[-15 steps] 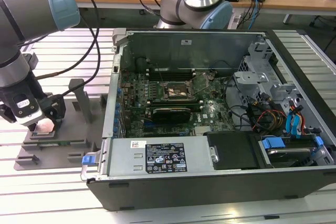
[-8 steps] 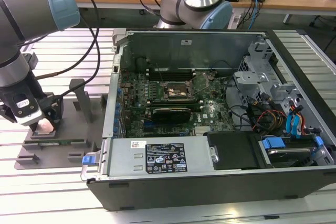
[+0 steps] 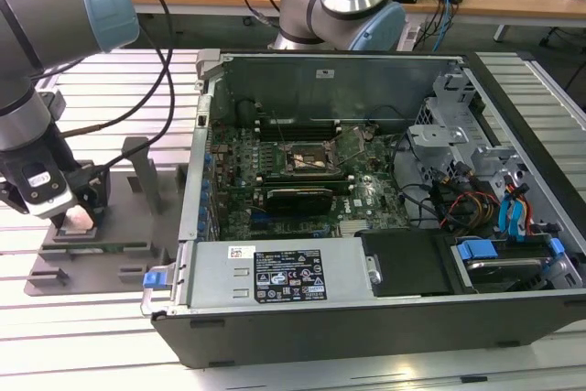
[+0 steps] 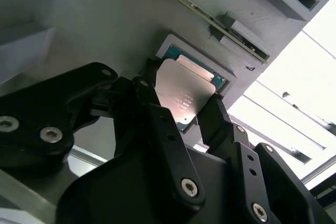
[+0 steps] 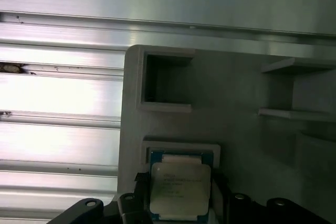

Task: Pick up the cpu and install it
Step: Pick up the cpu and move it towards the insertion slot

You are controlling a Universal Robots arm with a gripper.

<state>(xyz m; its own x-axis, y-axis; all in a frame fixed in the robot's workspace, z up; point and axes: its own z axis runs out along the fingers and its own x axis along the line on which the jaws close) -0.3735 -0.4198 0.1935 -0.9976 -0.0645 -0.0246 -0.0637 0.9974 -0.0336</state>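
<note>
The cpu (image 4: 185, 92) is a thin square chip with a shiny silver top (image 5: 179, 188). It lies at a square recess of the grey tray fixture (image 5: 236, 87). My gripper (image 4: 181, 102) reaches down over it, and its black fingers (image 4: 149, 95) press against two opposite edges of the chip. In the exterior view the gripper (image 3: 73, 217) is low over the grey fixture (image 3: 101, 254) at that view's left. The black-framed motherboard socket (image 3: 309, 159) sits in the open computer case, well off to that view's right.
The open computer case (image 3: 211, 199) has tall metal walls, cables, a drive bay and a silver power unit (image 3: 407, 263). Upright posts (image 3: 139, 167) rise from the fixture. Everything rests on a ribbed aluminium table (image 3: 92, 336). Part of a robot arm (image 3: 343, 6) stands behind the case.
</note>
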